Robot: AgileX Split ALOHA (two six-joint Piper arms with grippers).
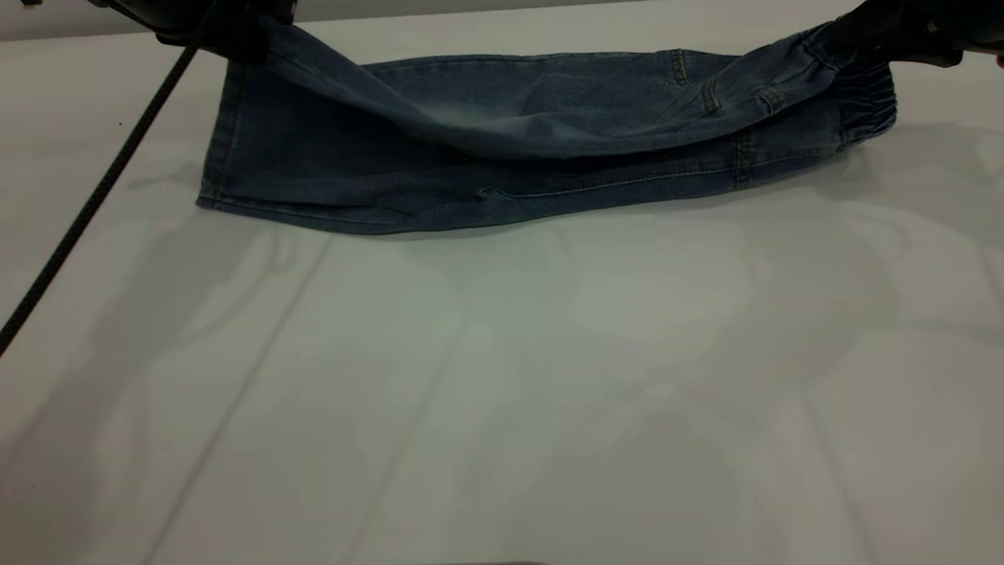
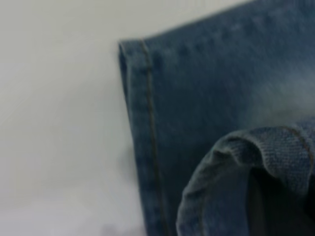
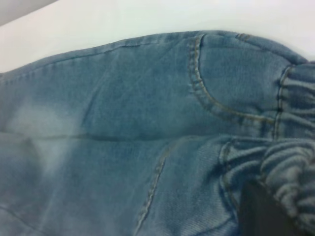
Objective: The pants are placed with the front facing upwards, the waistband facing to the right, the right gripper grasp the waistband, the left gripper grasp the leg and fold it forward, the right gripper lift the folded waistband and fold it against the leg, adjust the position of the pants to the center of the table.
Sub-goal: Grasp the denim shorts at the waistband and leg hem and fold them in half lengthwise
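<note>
The blue denim pants (image 1: 510,157) lie across the far part of the white table (image 1: 502,408), legs to the left and the gathered waistband (image 1: 871,102) to the right. One leg is raised off the other along its whole length and sags in the middle. My left gripper (image 1: 235,35) is shut on the raised leg's hem at the far left; in the left wrist view that hem (image 2: 246,157) curls over a dark finger (image 2: 275,211). At the far right, my right gripper (image 1: 855,35) is shut on the waistband (image 3: 295,167), where one dark finger (image 3: 261,211) shows.
A thin black cable (image 1: 94,196) runs from the left gripper diagonally down across the table's left side. The lower leg's hem (image 2: 142,123) lies flat on the table. The near half of the table is bare white surface.
</note>
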